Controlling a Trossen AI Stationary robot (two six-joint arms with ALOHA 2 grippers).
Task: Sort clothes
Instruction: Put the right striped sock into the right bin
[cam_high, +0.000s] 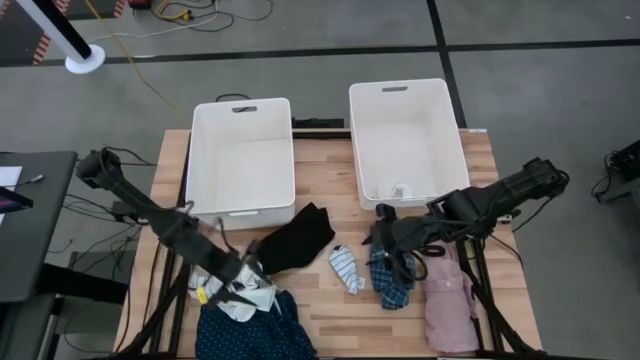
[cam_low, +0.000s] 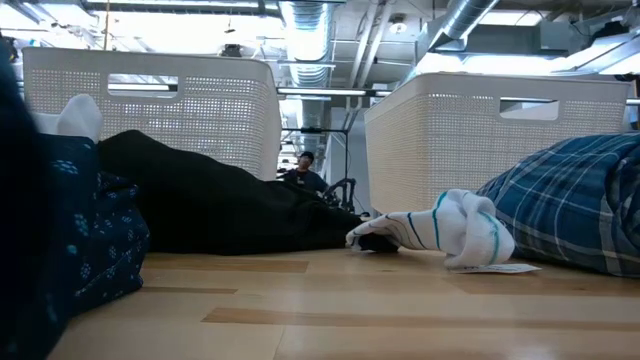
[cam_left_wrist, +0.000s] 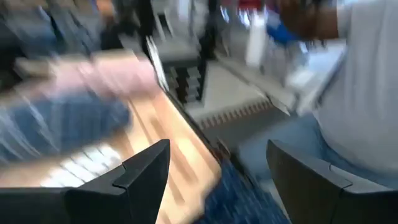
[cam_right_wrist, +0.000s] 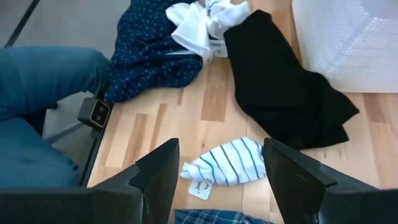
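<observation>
Sorting has not begun: both white bins (cam_high: 242, 155) at twelve o'clock stand empty. Near the front edge lie the navy patterned garment (cam_high: 255, 330) and white piece (cam_high: 240, 295) at seven, the pink shirt (cam_high: 452, 300) at five, then the plaid cloth (cam_high: 390, 280), striped sock (cam_high: 346, 268) and black garment (cam_high: 298, 240) mid-table. The left gripper (cam_high: 232, 270) and right gripper (cam_high: 392, 238) hang wide-jawed, holding nothing.

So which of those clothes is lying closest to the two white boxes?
The black garment. Its upper corner reaches almost to the left white bin, while the striped, plaid, pink and navy pieces lie farther toward the table's front edge.
</observation>
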